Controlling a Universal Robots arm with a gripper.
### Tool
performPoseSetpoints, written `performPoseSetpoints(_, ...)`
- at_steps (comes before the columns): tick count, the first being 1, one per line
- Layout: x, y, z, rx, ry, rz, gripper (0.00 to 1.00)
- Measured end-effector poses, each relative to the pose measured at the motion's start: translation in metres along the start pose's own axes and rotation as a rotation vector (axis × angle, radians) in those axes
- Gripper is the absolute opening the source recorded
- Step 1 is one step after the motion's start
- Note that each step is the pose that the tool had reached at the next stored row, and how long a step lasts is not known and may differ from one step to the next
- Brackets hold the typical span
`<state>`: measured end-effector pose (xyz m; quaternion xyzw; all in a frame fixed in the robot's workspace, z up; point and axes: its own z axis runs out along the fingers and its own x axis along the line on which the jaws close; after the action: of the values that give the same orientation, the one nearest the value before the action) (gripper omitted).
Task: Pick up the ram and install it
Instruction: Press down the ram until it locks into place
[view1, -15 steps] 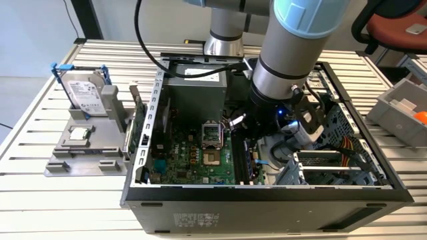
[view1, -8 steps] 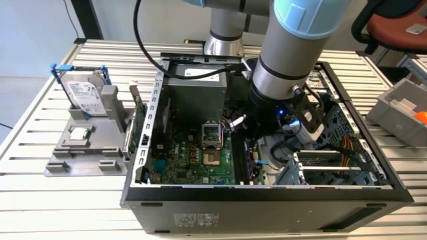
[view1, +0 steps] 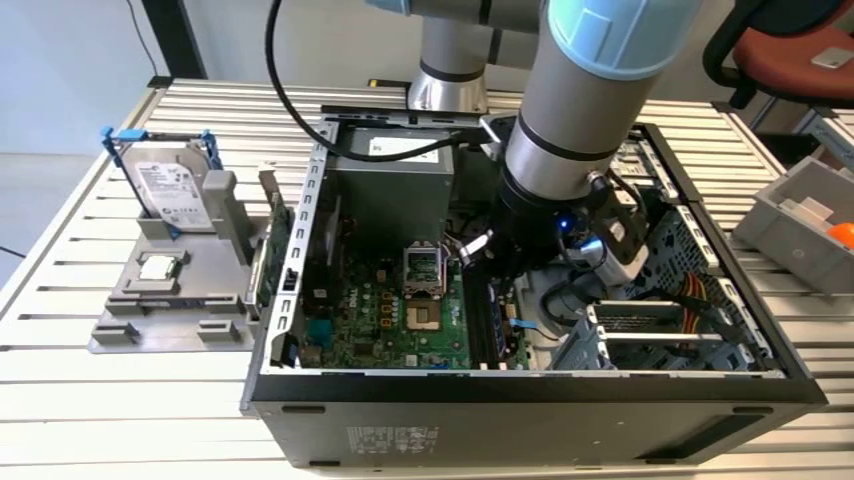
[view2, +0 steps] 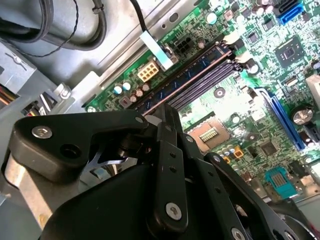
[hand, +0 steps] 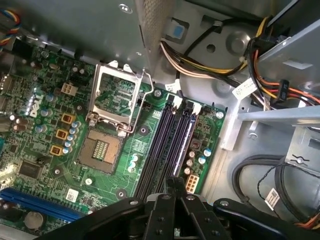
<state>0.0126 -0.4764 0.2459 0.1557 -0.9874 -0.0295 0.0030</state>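
A: The ram: where is it?

B: It stands on edge in one of the memory slots on the motherboard, inside the open computer case. In the second wrist view it is a dark-blue stick running along the outermost slot, on the side of the white power connector. In the first wrist view it sits in the slot farthest from the CPU socket.

A: Gripper?

B: The gripper is down inside the case, its tips at the near end of the ram's upper edge. In the first wrist view the gripper lines up with the same slot.

A: Jaws?

B: Drawn together, no gap visible between the black fingers. Whether they pinch the board's edge or merely rest on it, I cannot tell.

A: Slot latches?

B: White latches show at the far end of the slots. Their position is too small to judge.

A: Arm?

B: In the exterior view the arm comes down from above into the middle of the case, beside the grey power supply.

A: Surroundings?

B: On the exterior view's left, outside the case, a hard drive in a blue frame stands upright on a grey stand. A green expansion card stands on edge between the stand and the case wall. All rests on a slatted metal table.
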Motion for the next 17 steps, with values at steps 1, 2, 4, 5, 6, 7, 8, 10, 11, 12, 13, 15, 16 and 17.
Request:
performPoseSetpoints(1,0.0000,-0.0001,0.0000,-0.0030,-0.0004,-0.009,0.00)
performPoseSetpoints(2,0.0000,0.0000,0.0001,-0.0077,-0.0014,-0.019,0.00)
performPoseSetpoints(4,0.0000,0.0000,0.0000,-0.0116,-0.0012,-0.042,0.00)
performPoseSetpoints(5,0.0000,0.0001,0.0001,-0.0125,-0.0007,-0.054,0.00)
performPoseSetpoints(6,-0.0001,0.0000,0.0001,-0.0128,-0.0003,-0.062,0.00)
performPoseSetpoints(7,-0.0002,0.0000,0.0001,-0.0129,0.0001,-0.069,0.00)
performPoseSetpoints(8,-0.0003,-0.0001,0.0000,-0.0129,0.0005,-0.075,0.00)
performPoseSetpoints(10,-0.0010,-0.0003,0.0000,-0.0129,0.0013,-0.087,0.00)
performPoseSetpoints(11,-0.0012,-0.0004,0.0000,-0.0128,0.0018,-0.093,0.00)
performPoseSetpoints(12,-0.0014,-0.0005,0.0000,-0.0128,0.0021,-0.099,0.00)
performPoseSetpoints(13,-0.0015,-0.0005,0.0000,-0.0128,0.0024,-0.104,0.00)
performPoseSetpoints(15,-0.0019,-0.0006,0.0000,-0.0130,0.0028,-0.112,0.00)
performPoseSetpoints(16,-0.0021,-0.0007,0.0000,-0.0130,0.0030,-0.115,0.00)
performPoseSetpoints(17,-0.0022,-0.0007,0.0000,-0.0130,0.0033,-0.119,0.00)
